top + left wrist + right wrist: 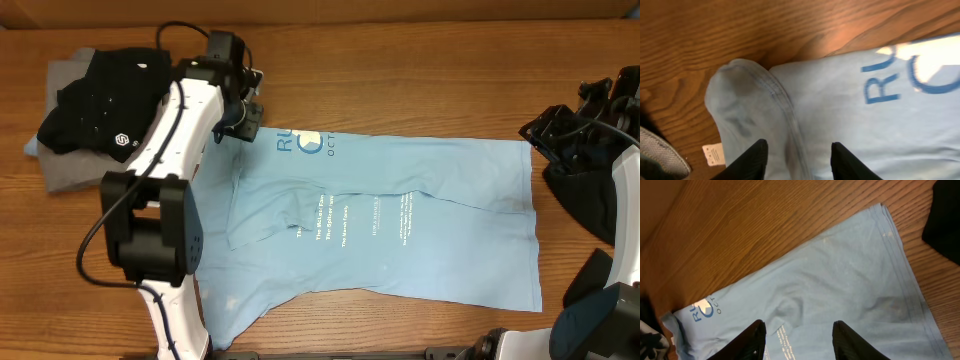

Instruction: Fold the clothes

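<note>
The light blue T-shirt [400,220] lies spread across the middle of the table, its printed side up. My left gripper [243,112] hovers at the shirt's far left corner. In the left wrist view that gripper [797,160] is open, and a folded sleeve [747,107] with its hem seam runs loose between the fingers [754,161]. My right gripper [548,130] is by the shirt's far right corner. Seen from the right wrist, this gripper [799,341] is open and empty above the blue shirt [830,295]. Black shirts [105,100] are piled on a grey one [60,170] at the far left.
A small white label [713,153] lies on the wood beside the sleeve. Grey cloth [660,156] shows at the lower left of the left wrist view. Dark cloth [946,217] lies past the shirt's right hem. The table's far edge [400,22] runs along the top.
</note>
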`<state>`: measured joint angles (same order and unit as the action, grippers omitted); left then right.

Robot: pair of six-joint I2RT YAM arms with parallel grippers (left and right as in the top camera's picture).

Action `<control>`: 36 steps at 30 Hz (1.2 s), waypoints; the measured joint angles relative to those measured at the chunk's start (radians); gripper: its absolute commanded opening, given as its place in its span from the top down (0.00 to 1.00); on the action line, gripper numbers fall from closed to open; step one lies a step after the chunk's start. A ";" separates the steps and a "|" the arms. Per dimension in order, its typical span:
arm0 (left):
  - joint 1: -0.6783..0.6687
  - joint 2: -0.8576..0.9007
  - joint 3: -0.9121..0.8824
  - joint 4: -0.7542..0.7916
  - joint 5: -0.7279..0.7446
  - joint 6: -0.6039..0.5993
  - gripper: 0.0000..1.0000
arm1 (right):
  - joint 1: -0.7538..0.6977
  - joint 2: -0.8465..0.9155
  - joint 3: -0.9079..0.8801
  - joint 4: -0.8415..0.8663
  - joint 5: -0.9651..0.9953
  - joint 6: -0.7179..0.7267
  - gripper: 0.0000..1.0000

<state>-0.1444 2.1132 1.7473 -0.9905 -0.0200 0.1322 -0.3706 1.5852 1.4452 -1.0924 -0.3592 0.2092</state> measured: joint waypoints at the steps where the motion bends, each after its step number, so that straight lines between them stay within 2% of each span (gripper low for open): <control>1: 0.000 0.013 0.000 0.002 -0.009 0.005 0.47 | 0.000 0.000 0.000 0.000 0.000 0.000 0.53; 3: 0.001 0.041 0.000 0.008 -0.026 0.007 0.41 | 0.000 0.000 0.000 0.000 0.000 0.000 0.53; 9: 0.002 0.061 0.000 0.019 -0.043 0.007 0.40 | 0.000 0.000 0.000 0.000 0.000 0.000 0.53; 15: 0.002 0.062 -0.008 0.019 -0.045 0.006 0.46 | 0.000 0.000 0.000 0.000 0.000 0.000 0.53; 23: 0.002 0.089 -0.013 0.011 -0.045 0.007 0.48 | 0.000 0.000 0.000 -0.003 0.000 0.000 0.53; 26: 0.002 0.102 -0.013 0.004 -0.045 0.006 0.57 | 0.000 0.000 0.000 -0.004 0.000 0.000 0.53; 29: 0.002 0.112 -0.013 -0.005 -0.046 0.006 0.86 | 0.000 0.000 0.000 -0.004 0.000 0.000 0.53; 30: 0.002 0.115 -0.013 -0.008 -0.048 0.006 0.92 | 0.000 0.000 0.000 -0.005 0.000 0.000 0.53; 32: 0.002 0.117 -0.013 -0.016 -0.053 0.007 0.96 | 0.000 0.000 0.000 -0.007 0.000 0.000 0.53; 36: 0.003 0.117 -0.003 -0.066 -0.058 -0.017 0.96 | 0.000 0.000 0.000 -0.009 0.000 -0.001 0.53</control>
<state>-0.1413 2.2307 1.7447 -1.0561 -0.0784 0.1150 -0.3706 1.5852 1.4452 -1.1015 -0.3592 0.2085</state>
